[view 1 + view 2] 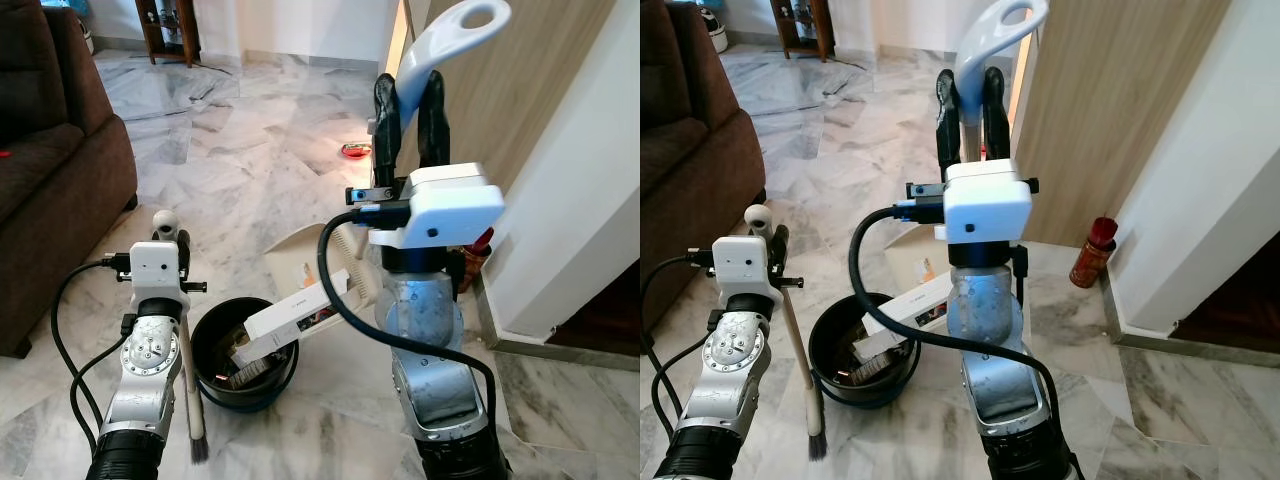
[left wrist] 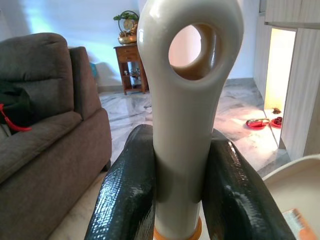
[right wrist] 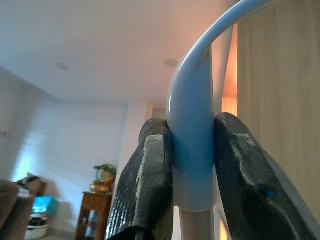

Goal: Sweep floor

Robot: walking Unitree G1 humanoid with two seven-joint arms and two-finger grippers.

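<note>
Floor (image 1: 250,150): white marble w/ grey veins. Sofa (image 1: 50,170): dark brown. Bin (image 1: 205,345): black. Brush handle (image 2: 187,125): cream, orange ring at base. Dustpan handle (image 3: 192,150): pale blue. Both end effectors black-fingered: left end effector (image 2: 182,195), right end effector (image 3: 192,180). Can (image 1: 1092,252): red. Door (image 1: 1110,110): light wood grain.

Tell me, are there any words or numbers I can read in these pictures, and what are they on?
No text here is clear enough to read.
Long white cardboard box sticking out of the round black bin: small dark print on its side, too small and blurred to read.
Red cylindrical can on the floor by the white wall: no label can be made out.
</note>
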